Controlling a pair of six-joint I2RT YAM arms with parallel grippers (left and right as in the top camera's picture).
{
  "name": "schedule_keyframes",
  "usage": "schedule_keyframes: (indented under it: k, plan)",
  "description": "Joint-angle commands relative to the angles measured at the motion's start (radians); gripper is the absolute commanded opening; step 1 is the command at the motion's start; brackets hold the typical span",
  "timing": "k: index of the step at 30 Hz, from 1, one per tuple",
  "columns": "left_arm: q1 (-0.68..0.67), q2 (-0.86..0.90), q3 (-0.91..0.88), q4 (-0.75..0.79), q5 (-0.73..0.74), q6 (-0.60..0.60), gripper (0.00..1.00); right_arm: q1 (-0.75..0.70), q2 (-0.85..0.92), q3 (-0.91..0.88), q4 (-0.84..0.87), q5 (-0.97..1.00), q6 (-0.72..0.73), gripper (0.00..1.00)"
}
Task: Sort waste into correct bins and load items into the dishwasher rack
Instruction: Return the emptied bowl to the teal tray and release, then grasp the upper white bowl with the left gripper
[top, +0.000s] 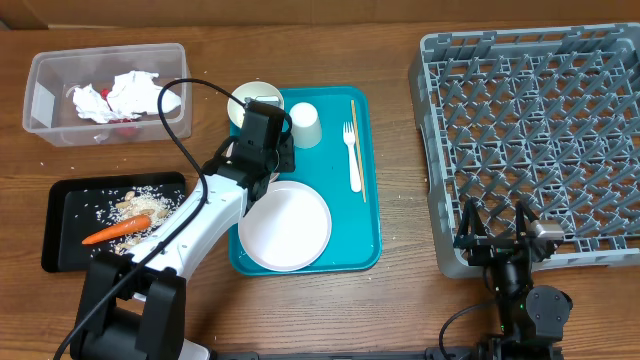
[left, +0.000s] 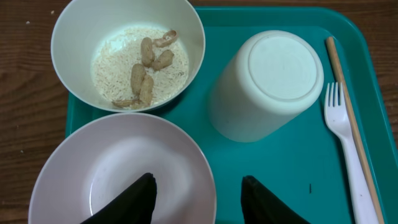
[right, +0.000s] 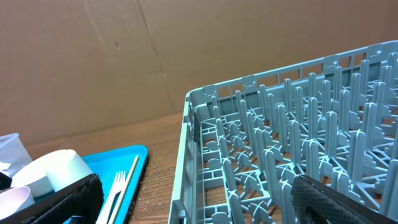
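Positioning the left gripper (left: 199, 182) over the rim of the empty bowl (left: 118, 155) on the teal tray (left: 217, 18).
Its fingers stand apart, one inside the bowl's wall and one outside, with nothing pinched. The bowl looks light, stiff, thin-walled and smooth, so probably slippery; the rim is the sensible hold. The second bowl (left: 71, 43), just beyond, carries loose rice crumbs and nut bits (left: 146, 68) that would spill if it were tipped. The right gripper (top: 495, 215) sits at the dishwasher rack (top: 530, 120) edge, fingers spread and empty.
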Motion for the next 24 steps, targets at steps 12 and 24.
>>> schedule_keyframes:
  k: [12, 24]
  plan:
    - [0.218, 0.153, 0.623, -0.562, 0.325, 0.219, 0.87, -0.004, -0.008, -0.011, 0.004, 0.010, -0.007, 1.00]
    - [0.200, 0.453, 0.845, -0.769, 0.294, 0.492, 0.96, -0.004, -0.008, -0.011, 0.004, 0.010, -0.007, 1.00]
